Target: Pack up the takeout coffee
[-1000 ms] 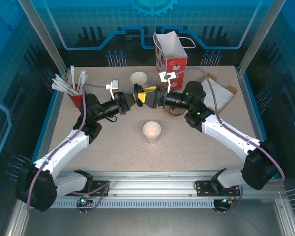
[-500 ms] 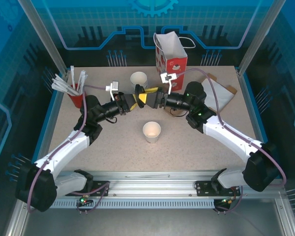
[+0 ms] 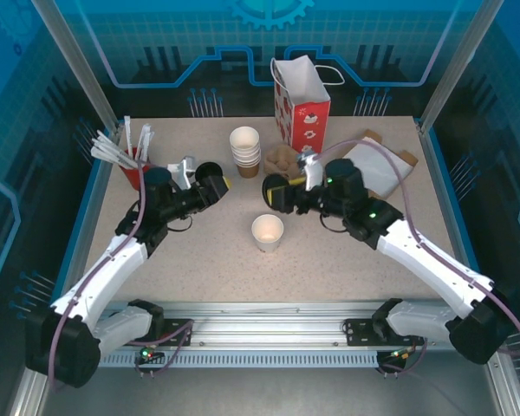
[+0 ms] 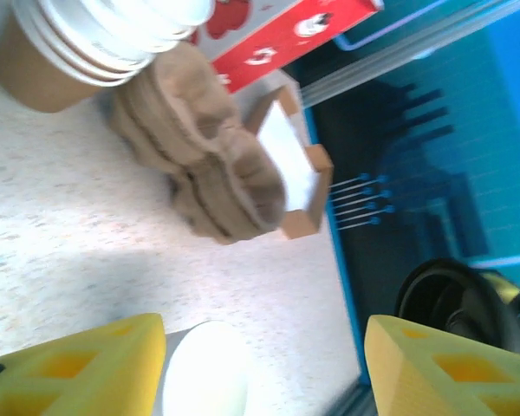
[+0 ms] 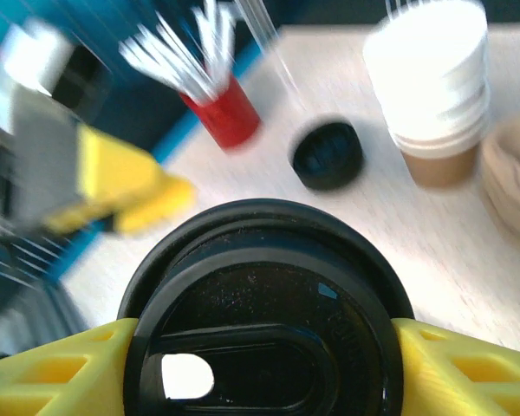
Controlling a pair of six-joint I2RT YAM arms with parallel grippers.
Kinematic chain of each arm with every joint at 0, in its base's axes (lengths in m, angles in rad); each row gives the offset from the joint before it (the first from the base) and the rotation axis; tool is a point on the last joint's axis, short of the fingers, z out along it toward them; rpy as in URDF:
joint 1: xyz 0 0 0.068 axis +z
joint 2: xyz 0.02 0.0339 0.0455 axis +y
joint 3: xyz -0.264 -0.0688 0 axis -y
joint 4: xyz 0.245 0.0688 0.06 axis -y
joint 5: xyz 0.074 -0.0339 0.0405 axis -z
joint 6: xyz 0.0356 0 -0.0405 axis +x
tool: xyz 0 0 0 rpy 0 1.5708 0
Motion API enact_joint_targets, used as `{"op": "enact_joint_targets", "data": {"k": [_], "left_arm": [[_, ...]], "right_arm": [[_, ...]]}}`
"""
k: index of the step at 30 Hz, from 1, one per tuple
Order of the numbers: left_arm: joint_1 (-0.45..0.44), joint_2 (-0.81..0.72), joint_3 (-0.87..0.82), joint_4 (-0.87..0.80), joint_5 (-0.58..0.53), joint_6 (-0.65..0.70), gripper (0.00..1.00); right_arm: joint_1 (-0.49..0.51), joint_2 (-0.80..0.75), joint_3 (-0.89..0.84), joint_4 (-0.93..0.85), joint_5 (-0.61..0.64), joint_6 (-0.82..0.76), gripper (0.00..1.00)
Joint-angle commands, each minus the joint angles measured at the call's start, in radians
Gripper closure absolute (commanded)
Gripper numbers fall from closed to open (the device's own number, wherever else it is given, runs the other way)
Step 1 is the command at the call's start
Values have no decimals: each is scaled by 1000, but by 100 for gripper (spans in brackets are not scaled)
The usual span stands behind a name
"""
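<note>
Speckled table [image 3: 199, 251] — cup stack [image 3: 244, 150], red bag [image 3: 302, 102]

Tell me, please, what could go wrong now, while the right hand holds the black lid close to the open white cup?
1. The right hand pinches the black lid only by its rim, so the lid could slip or tilt before it seats.
2. The open white cup stands free, and the left hand is open and apart from it. Pressing the lid down may therefore tip or crush the cup.
</note>
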Motion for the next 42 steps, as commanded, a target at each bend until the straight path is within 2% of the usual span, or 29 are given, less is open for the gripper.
{"op": "enact_joint_targets", "data": {"k": [1,6,14,42], "left_arm": [[4,-52,39,-253,-116,222,31],[12,-108,20,-297,-169,257,28],[12,-125,0,-280,-167,247,28],[10,-116,-18,-247,-127,228,27]], "right_arm": [[83,72,55,-235,213,-147,32],[153,211,126,-309,255,-178,33],[181,364,239,-412,281,-207,33],[195,444,288,-425,247,-203,29]]}}
